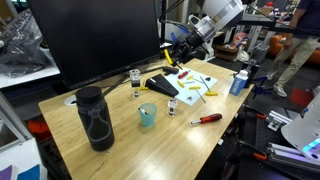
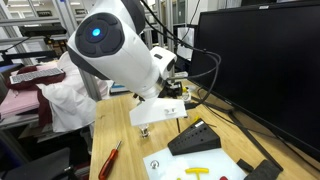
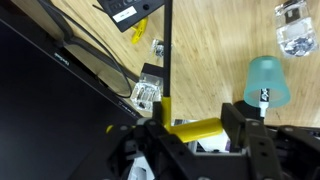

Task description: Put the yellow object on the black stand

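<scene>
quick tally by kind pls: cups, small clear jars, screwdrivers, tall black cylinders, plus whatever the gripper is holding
teal cup: 1
small clear jars: 2
red-handled screwdrivers: 2
tall black cylinder: 1
yellow object held in the gripper: 1
total: 7

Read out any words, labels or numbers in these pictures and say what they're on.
Nothing is legible.
White label on the black object: blurred.
Label on the small jar: too small.
Marks on the white sheet: too small.
The yellow object: no marks visible.
</scene>
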`<state>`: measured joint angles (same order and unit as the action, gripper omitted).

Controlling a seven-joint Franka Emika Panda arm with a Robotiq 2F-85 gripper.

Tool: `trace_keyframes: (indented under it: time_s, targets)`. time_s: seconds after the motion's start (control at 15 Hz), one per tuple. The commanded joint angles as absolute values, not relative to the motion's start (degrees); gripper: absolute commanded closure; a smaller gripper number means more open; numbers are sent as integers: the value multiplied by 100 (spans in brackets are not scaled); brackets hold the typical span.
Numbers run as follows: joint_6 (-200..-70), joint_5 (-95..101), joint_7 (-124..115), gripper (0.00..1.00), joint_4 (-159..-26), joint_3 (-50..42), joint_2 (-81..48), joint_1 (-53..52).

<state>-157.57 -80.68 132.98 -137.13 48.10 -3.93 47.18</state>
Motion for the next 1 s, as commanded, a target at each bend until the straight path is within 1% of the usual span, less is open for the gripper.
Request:
trace_keyframes:
  time_s: [0.0, 0.2, 0.27, 0.67, 0.87, 0.93]
  targets:
    - [-15757, -8068, 13297, 39, -13713, 4814, -391, 4710]
    - [-15761, -8068, 13292, 39, -13713, 4826, -385, 4693]
    - [-15761, -8068, 13292, 64, -13713, 4826, -385, 4692]
    - [-15029, -9674, 14083, 64, -12767, 4777, -1045, 4794]
    - [-14545, -10452, 14577, 64, -12516, 4680, -1498, 4854]
    - [-14037, -10792, 14690, 64, -12512, 3547, -1431, 3881]
